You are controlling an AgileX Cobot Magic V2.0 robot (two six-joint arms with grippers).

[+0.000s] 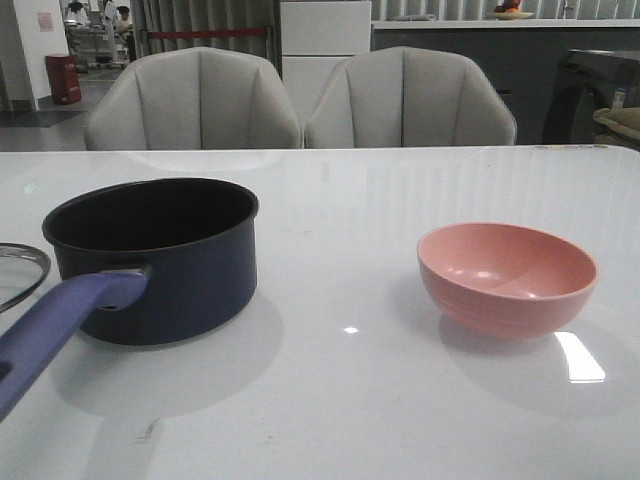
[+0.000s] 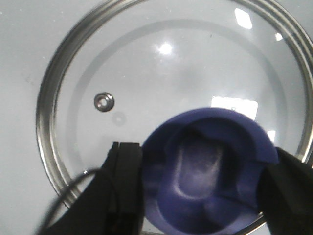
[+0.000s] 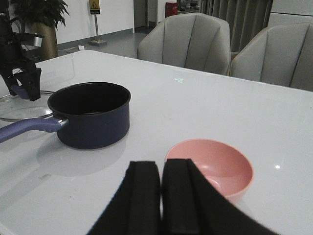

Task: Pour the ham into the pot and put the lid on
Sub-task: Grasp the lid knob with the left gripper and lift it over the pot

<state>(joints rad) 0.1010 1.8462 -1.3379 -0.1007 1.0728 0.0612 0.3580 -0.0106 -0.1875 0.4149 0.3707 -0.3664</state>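
The dark blue pot [image 1: 170, 290] stands on the left of the white table, its purple-blue handle [image 1: 60, 320] pointing toward the front left. Its black inside shows no ham; the ham is out of view. The glass lid [image 2: 146, 73] lies flat on the table to the left of the pot, only its rim [image 1: 20, 270] showing in the front view. My left gripper [image 2: 205, 186] is over it, fingers pressed on either side of the blue knob [image 2: 210, 166]. My right gripper [image 3: 161, 196] hovers shut and empty, near the front of the table.
A salmon-pink bowl [image 1: 505, 280] stands empty on the right of the table, just beyond the right gripper. Two grey chairs [image 1: 195, 100] [image 1: 405, 100] stand behind the far table edge.
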